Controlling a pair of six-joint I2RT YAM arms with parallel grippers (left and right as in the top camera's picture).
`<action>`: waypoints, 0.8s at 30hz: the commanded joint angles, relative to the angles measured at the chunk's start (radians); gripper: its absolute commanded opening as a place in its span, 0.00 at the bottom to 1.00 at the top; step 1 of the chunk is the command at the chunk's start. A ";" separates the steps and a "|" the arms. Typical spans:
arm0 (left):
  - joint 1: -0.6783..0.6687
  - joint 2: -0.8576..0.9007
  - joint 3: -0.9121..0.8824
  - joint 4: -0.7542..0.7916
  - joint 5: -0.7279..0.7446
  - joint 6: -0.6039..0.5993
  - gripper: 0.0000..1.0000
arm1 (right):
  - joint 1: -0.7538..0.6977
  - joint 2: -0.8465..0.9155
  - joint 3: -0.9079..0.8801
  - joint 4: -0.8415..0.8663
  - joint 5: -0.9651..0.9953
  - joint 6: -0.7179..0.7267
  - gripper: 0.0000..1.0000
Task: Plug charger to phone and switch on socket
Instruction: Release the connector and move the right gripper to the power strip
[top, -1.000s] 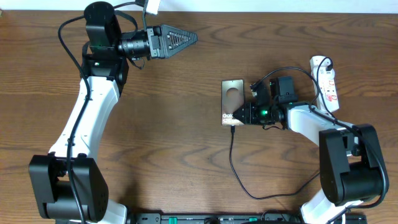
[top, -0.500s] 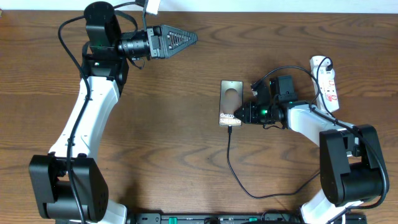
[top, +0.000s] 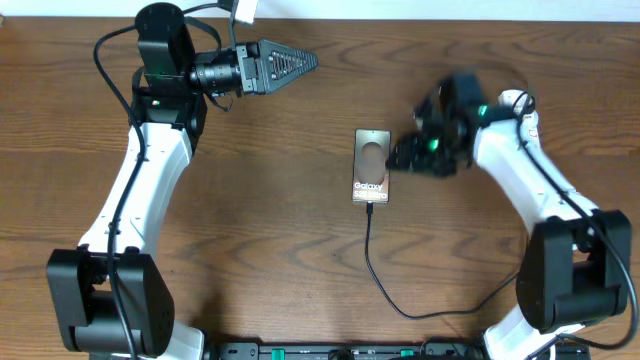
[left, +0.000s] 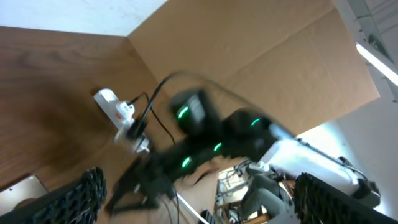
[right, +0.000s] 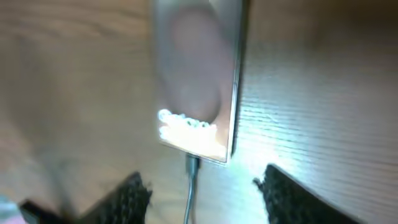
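Observation:
The phone (top: 371, 165) lies flat in the middle of the table, its white text toward the front. The thin black charger cable (top: 371, 255) runs from the phone's front edge toward the front right. In the right wrist view the plug tip (right: 192, 164) sits in the phone (right: 193, 74). My right gripper (top: 397, 158) is open and empty just right of the phone, blurred by motion; it also shows in the right wrist view (right: 202, 193). The white socket (top: 518, 102) lies at the far right, partly hidden by my right arm. My left gripper (top: 303, 61) is open and empty at the back.
The left wrist view shows the socket (left: 115, 107) across the table, with a cardboard wall (left: 249, 43) behind it. The table's back edge (top: 420, 18) runs along the top.
My right gripper has moved off the phone's front end, toward the back right, and is in fast motion. The cable stays in the phone. The left arm has not moved.

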 joint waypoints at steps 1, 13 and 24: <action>0.003 -0.013 0.000 0.002 0.010 0.006 0.97 | 0.002 -0.038 0.173 -0.059 0.179 -0.044 0.71; 0.003 -0.013 0.000 0.002 0.010 0.006 0.97 | -0.064 -0.009 0.244 0.169 0.815 -0.067 0.99; 0.003 -0.013 0.000 0.002 0.010 0.006 0.97 | -0.245 0.064 0.243 0.236 0.826 -0.088 0.99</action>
